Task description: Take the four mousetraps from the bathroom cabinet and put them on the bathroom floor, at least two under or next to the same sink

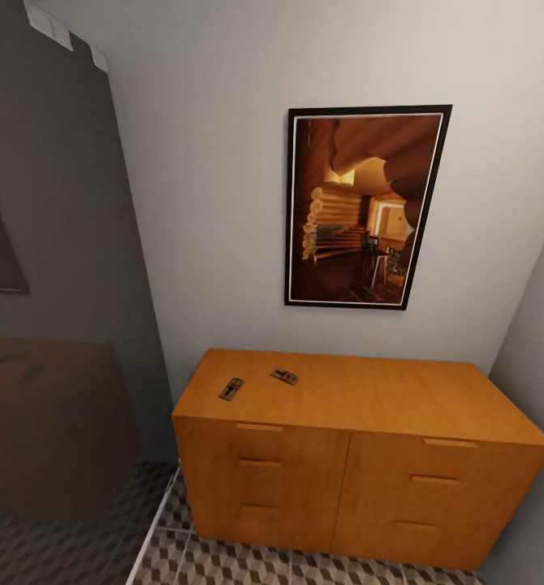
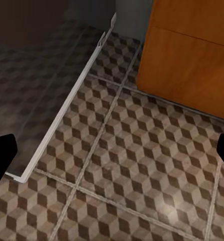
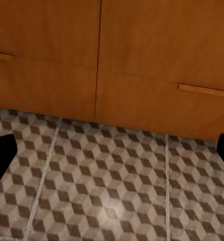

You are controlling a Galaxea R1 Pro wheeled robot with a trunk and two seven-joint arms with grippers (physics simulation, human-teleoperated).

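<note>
Lying flat on the cabinet top toward its far left, two mousetraps sit near each other, apart. Both grippers, left and right, hang spread wide and empty over the floor.

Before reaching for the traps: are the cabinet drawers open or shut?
Shut: every drawer front on the cabinet sits flush, none pulled out. Two mousetraps lie on top.
</note>
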